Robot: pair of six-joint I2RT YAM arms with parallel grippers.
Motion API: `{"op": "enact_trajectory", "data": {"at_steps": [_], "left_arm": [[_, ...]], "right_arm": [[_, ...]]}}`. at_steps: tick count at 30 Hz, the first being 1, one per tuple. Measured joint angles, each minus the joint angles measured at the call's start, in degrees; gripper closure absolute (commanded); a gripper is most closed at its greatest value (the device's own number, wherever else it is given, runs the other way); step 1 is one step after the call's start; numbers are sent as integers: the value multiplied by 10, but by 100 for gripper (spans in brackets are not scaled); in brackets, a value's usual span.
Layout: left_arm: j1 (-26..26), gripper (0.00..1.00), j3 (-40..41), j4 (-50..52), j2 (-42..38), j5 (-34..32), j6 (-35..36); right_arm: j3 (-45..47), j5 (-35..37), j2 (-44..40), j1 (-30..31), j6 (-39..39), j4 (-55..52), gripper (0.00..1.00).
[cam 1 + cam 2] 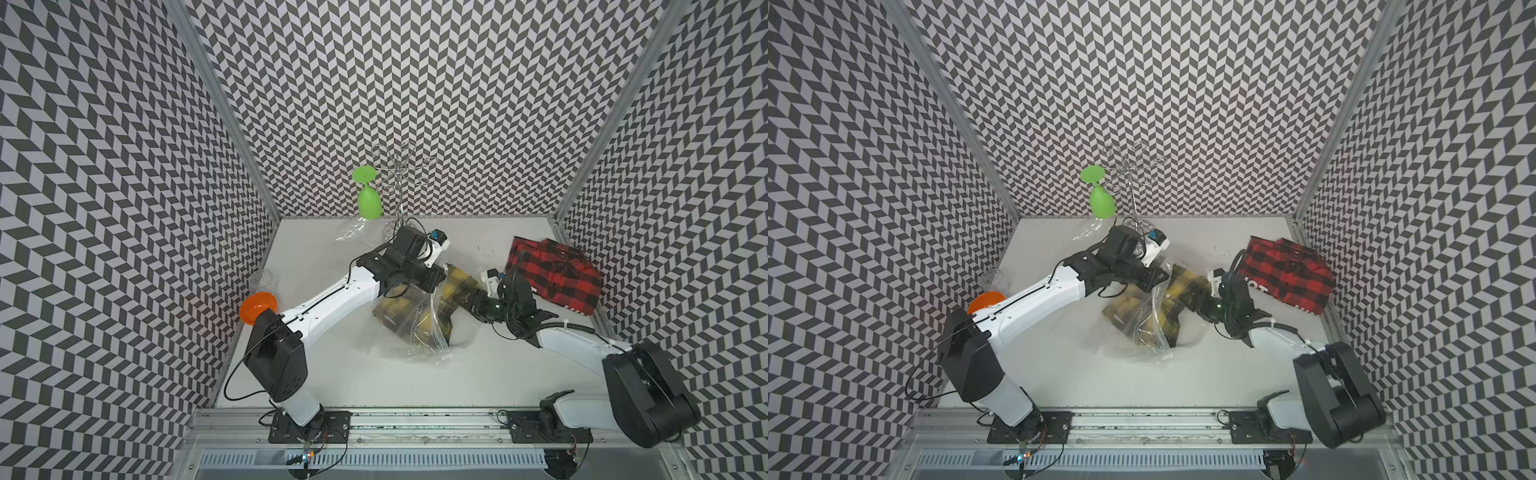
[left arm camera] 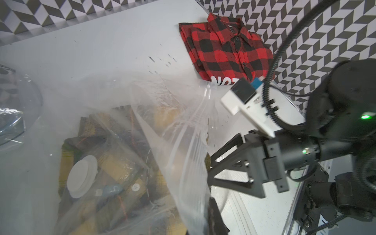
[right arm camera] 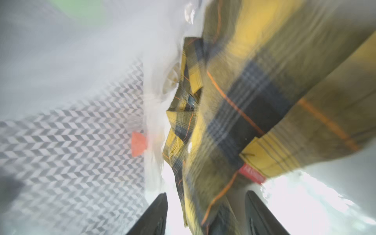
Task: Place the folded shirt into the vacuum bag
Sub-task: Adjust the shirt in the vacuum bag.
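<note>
**Vacuum bag**: lay crumpled on the mid tabletop, mouth lifted.
**Folded shirt**, yellow plaid: mostly inside the bag, beneath the valve cap. One end showed at the mouth. Judged nearly placed, with a last push left.
**Right gripper**: at the bag's mouth, arm low and outstretched, jaws apart around the shirt's end.
**Left gripper**: over the bag's far side, pinched together on the film.
**Red plaid shirt**: lay beyond the bag.

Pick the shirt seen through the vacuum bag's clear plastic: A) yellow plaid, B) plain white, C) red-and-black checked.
A: the yellow plaid shirt shows through the vacuum bag, under its valve cap; the red checked shirt lies uncovered near the wall.
</note>
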State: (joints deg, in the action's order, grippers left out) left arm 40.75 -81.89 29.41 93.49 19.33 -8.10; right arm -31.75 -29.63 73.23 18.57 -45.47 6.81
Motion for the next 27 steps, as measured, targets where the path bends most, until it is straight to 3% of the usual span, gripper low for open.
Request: {"op": "enact_trajectory", "data": {"at_steps": [2,4,8,14,21,27], "left_arm": [[-5,92,8,-11,-6,9,-7],[-7,92,14,-24,-7,19,-11],[-6,92,23,-40,-6,30,-20],[-11,92,30,-53,-6,31,-21],[-34,92,66,-68,-11,35,-20],[-38,92,78,-75,-11,43,-22]], "right_arm": [[-2,11,-38,-3,4,-19,73],[-7,14,-54,3,-1,-20,78],[-14,17,-26,47,-41,35,79],[-28,26,96,94,-111,128,80],[22,36,212,54,-115,174,72],[-9,38,145,51,-64,94,55]]}}
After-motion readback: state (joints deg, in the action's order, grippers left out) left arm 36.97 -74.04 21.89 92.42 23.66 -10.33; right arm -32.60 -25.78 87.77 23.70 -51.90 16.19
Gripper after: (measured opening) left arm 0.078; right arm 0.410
